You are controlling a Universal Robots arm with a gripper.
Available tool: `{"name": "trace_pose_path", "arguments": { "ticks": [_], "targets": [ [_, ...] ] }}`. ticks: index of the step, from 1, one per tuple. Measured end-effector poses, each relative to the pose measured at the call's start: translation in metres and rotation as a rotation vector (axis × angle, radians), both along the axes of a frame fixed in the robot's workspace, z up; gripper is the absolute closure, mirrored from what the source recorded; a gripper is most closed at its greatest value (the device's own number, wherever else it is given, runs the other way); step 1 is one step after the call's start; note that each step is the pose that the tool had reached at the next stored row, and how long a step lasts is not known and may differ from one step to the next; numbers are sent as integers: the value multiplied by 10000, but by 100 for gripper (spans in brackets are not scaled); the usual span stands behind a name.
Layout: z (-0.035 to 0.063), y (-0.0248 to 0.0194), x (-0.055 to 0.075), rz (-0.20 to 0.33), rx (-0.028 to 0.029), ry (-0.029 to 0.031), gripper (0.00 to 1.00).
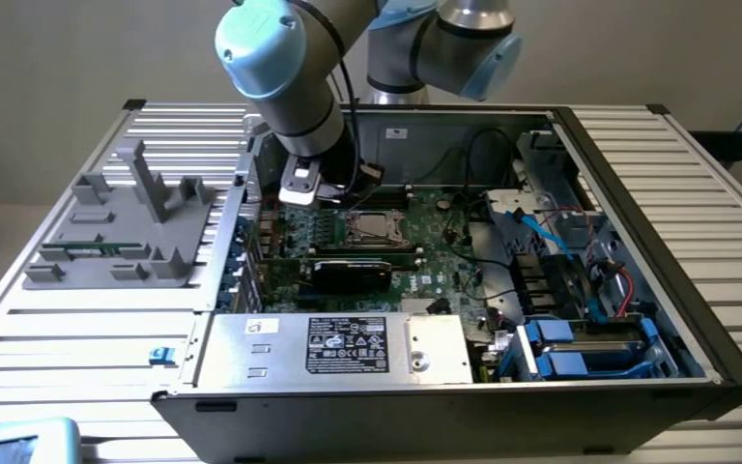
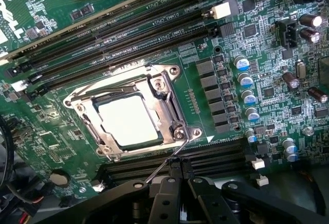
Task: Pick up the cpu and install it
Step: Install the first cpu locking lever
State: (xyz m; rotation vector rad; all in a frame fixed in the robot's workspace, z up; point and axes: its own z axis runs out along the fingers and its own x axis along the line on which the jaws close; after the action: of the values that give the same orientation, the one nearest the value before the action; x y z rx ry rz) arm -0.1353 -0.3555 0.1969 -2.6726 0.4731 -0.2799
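The cpu [image 2: 128, 120] lies flat inside the metal socket frame [image 2: 165, 98], its bright top showing through the frame's window. Just off the frame's lever corner hangs the gripper [image 2: 180, 165], fingers [image 2: 169, 190] pressed together with nothing between them. The thin lever wire [image 2: 160, 170] passes beside their tips. Black memory slots [image 2: 128, 34], printed DIMM and CPU1, crowd 2 sides of the frame. Capacitors [image 2: 247, 98] line a 3rd. Past the frame sit a black expansion card [image 1: 352, 274] and a silver box [image 1: 345, 348] whose label is unreadable.

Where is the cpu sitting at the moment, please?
The cpu lies flat in the metal socket frame on the green board, between two banks of memory slots; in the exterior view, near the middle of the case.
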Motion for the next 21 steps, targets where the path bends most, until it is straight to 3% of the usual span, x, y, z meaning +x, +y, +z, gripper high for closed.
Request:
{"name": "trace_pose_path", "arguments": {
  "ticks": [21],
  "targets": [
    [-39, -1, 58, -420, -1, -18, 89]
  ]
}}
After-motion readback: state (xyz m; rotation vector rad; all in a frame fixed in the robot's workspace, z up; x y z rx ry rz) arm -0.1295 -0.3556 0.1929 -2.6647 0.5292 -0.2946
